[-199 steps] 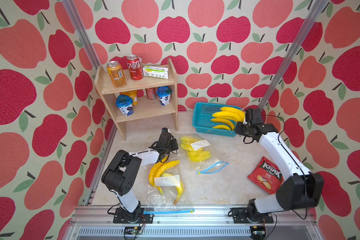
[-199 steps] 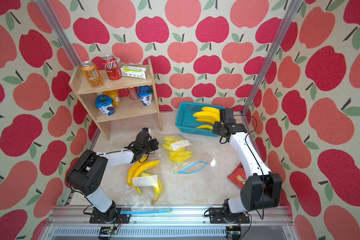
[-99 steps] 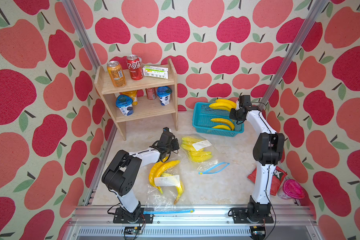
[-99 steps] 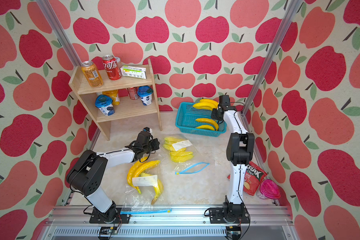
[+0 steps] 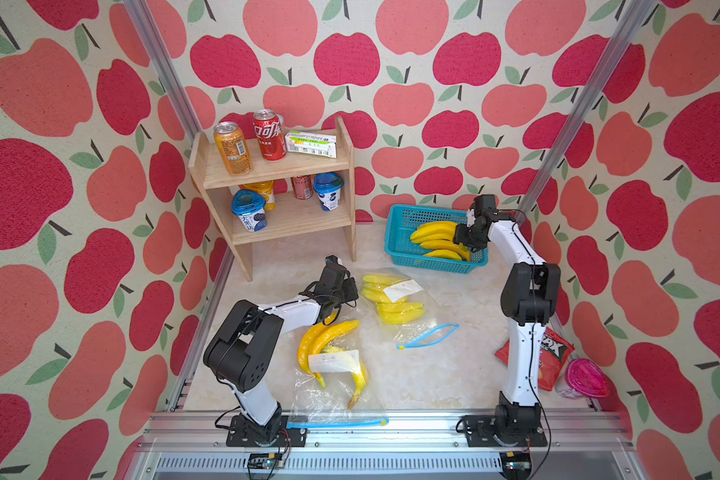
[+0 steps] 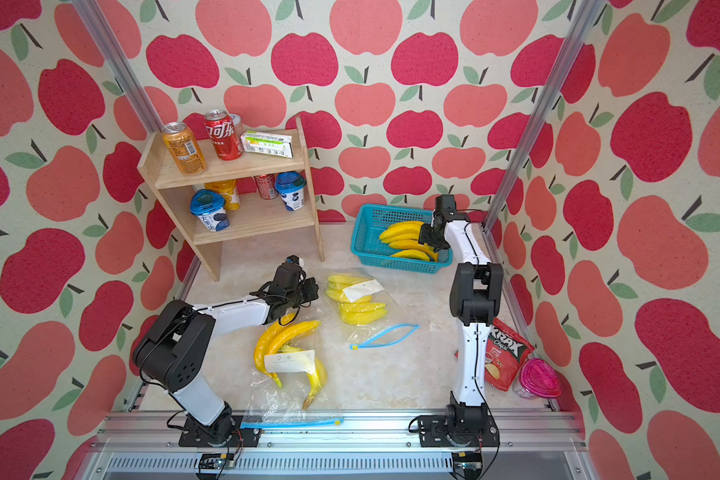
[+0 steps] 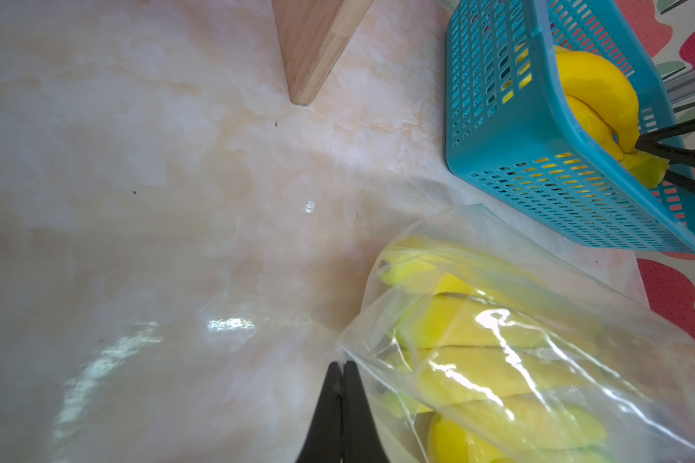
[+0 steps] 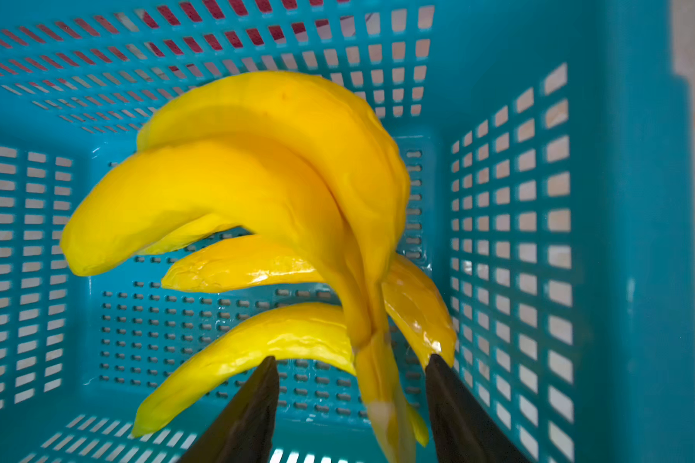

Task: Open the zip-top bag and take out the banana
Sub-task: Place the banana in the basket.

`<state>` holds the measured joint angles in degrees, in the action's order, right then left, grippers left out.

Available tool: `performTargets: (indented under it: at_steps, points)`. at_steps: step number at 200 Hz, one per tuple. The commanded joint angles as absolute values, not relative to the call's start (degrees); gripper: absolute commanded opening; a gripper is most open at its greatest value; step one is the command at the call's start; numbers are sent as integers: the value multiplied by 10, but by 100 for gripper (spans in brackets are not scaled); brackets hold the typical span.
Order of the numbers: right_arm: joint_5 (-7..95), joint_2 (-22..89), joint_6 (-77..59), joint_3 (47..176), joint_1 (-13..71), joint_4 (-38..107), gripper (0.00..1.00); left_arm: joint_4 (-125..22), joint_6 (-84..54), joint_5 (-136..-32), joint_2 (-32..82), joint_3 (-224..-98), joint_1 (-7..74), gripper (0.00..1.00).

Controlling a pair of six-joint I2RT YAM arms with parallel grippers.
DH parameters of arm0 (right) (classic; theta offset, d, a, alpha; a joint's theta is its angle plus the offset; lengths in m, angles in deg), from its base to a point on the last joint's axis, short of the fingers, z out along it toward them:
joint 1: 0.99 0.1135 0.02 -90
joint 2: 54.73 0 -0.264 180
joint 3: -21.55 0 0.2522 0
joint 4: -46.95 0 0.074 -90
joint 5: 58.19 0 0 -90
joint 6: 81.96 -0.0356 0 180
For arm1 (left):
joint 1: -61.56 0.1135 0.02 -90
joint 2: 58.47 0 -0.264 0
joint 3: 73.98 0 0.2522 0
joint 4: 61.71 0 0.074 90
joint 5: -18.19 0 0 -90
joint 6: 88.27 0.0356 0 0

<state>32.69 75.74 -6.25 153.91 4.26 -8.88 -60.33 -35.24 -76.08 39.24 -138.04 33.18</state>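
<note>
At the front, a second bag (image 5: pixel 325 403) of bananas lies on the worktop (image 5: pixel 433 374). Mid-worktop, the left fingers (image 7: pixel 330 401) are closed at a corner of the open zip-top bag (image 5: pixel 395 299), which holds more fruit. Farthest, the right fingers (image 8: pixel 249 409) stand apart around the stem of the banana bunch (image 8: pixel 257 192) inside the basket (image 5: pixel 433 262). This appears to be the release step. The next move calls for lifting the right arm clear.

Both top views: mounted high at the 6 o'clock edge, tilted down, whole worktop (image 5: pixel 445 374) in frame, near-identical. Left wrist cam: low, close beside the zip-top bag (image 7: pixel 538 360), facing the basket (image 7: pixel 538 168) at 1 o'clock. Right wrist cam: looks to be inside that basket, very close, a bit smeared. All four share the basket.
</note>
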Motion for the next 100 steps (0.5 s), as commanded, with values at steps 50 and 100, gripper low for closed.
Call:
performTargets:
  at_steps: [50,100]
  points:
    - [218,226,-120,1066,131,104,70,-601,-362,-758,370,-1386,331,0]
    - [141,-34,-271,895,296,-99,64,-605,-363,-769,374,-1385,333,0]
